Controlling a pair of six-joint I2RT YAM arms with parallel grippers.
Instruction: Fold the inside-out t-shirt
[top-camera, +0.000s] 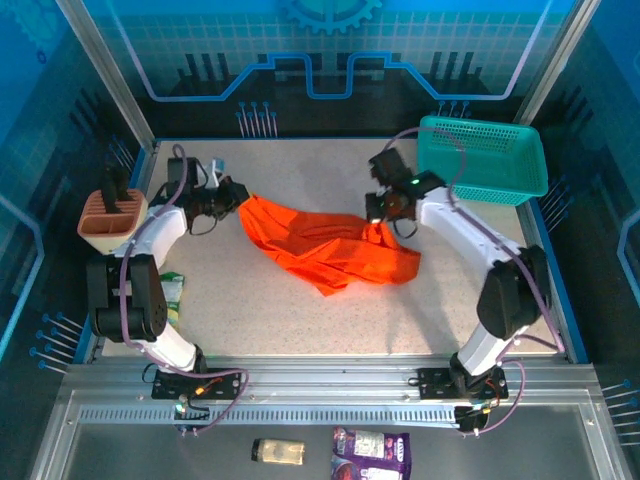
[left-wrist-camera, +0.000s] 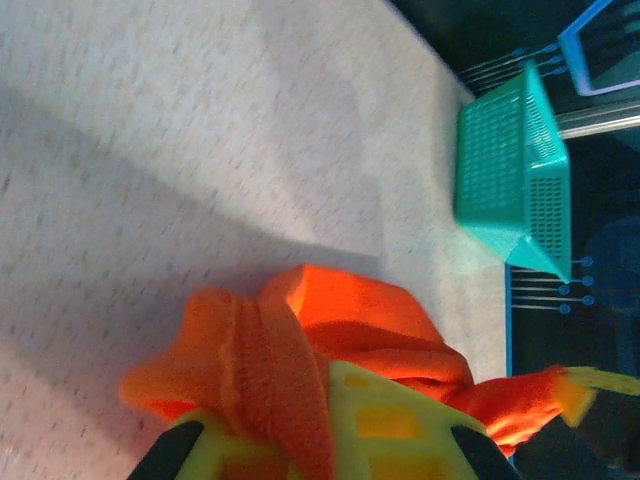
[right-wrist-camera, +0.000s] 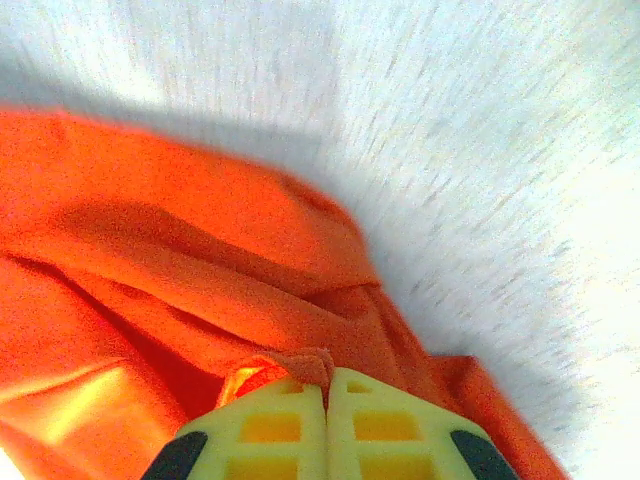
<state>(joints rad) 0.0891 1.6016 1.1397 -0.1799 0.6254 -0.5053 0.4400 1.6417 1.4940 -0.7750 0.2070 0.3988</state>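
Observation:
The bright orange inside-out t-shirt (top-camera: 325, 245) lies crumpled across the middle of the table, stretched between both arms. My left gripper (top-camera: 236, 196) is shut on its left end; in the left wrist view a ribbed orange hem (left-wrist-camera: 285, 380) runs up between the yellow fingers (left-wrist-camera: 400, 425). My right gripper (top-camera: 380, 222) is shut on the shirt's right edge. In the right wrist view the two yellow fingertips (right-wrist-camera: 270, 420) meet with a small tuck of orange cloth (right-wrist-camera: 305, 362) pinched between them, over the folds of the shirt (right-wrist-camera: 180, 260).
A teal mesh basket (top-camera: 482, 158) stands at the back right corner, also seen in the left wrist view as the basket (left-wrist-camera: 515, 170). A tan holder (top-camera: 105, 215) sits by the left arm. A small jar and a purple packet lie on the front rail. Speckled tabletop (top-camera: 300, 310) lies bare in front of the shirt.

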